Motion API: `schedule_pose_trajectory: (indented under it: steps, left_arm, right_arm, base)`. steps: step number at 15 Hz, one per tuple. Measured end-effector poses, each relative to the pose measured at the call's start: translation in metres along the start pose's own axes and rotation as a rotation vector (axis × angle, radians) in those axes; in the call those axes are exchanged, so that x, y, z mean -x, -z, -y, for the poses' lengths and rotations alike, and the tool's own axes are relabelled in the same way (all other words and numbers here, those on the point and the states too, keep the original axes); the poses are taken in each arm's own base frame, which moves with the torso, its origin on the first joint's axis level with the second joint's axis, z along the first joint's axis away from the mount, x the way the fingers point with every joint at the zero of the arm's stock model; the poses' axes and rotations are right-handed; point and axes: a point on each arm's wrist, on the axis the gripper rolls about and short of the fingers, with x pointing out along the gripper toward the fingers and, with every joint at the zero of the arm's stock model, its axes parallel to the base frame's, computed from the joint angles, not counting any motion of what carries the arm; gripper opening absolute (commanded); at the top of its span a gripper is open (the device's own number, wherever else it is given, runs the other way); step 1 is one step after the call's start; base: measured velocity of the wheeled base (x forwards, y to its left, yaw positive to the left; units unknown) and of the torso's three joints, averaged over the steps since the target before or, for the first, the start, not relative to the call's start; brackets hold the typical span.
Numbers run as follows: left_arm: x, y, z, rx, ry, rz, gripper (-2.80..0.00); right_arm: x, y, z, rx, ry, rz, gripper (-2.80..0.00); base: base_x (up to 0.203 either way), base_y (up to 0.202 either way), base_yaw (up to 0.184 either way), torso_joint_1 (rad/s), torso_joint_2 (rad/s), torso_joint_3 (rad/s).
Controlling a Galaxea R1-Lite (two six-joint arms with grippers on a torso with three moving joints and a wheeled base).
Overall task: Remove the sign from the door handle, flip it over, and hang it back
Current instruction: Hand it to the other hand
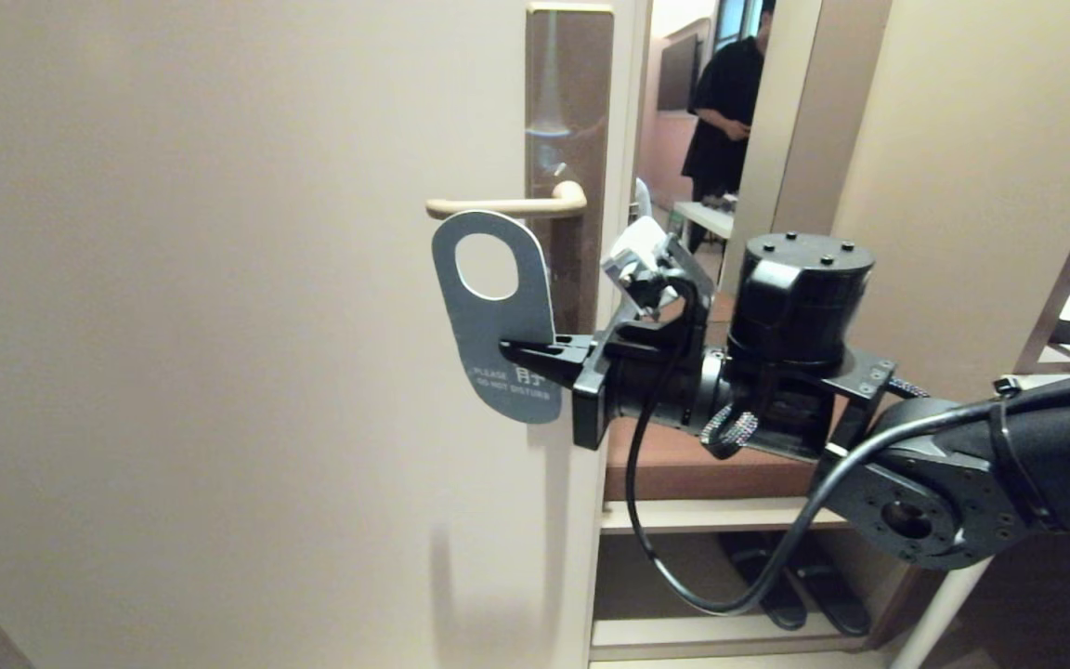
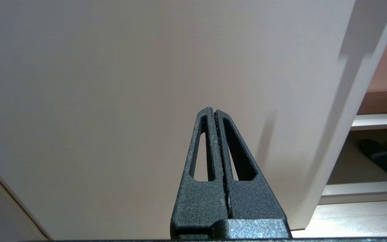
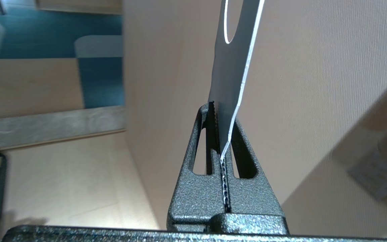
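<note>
Black right pincer [image 1: 521, 352] clamps the lower right edge of the flat blue-grey oval-holed sign [image 1: 496, 311]; thin, stiff, light card, best pinched at that edge; it hangs free just under the slim beige door handle [image 1: 509, 206]; left pincer [image 2: 215, 112] closed, empty.

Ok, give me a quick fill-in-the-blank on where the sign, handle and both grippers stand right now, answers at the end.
1. The right gripper is shut on the ____, pinching its edge.
2. The sign shows its blue-grey face, which reads please do not ____.
3. The sign is off the door handle, its oval hole just ____ the lever.
4. The left gripper is shut and holds ____, facing the door.

Missing words: sign; disturb; below; nothing
</note>
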Motion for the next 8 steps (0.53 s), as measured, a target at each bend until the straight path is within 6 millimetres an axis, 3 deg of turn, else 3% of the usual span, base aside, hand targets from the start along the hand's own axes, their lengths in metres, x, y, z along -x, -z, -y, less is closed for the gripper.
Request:
schedule_pose_trajectory:
  steps: [3, 8]
  left_arm:
    - [0.000, 0.000, 0.000, 0.000, 0.000, 0.000, -2.80]
    - [0.000, 0.000, 0.000, 0.000, 0.001, 0.000, -2.80]
  right_arm:
    - [0.021, -0.005, 0.002, -0.023, -0.009, 0.003, -2.80]
    - [0.036, -0.016, 0.003, -0.017, 0.009, 0.026, -2.80]
  base:
    - [0.000, 0.000, 0.000, 0.000, 0.00, 0.000]
    - [0.000, 0.000, 0.000, 0.000, 0.00, 0.000]
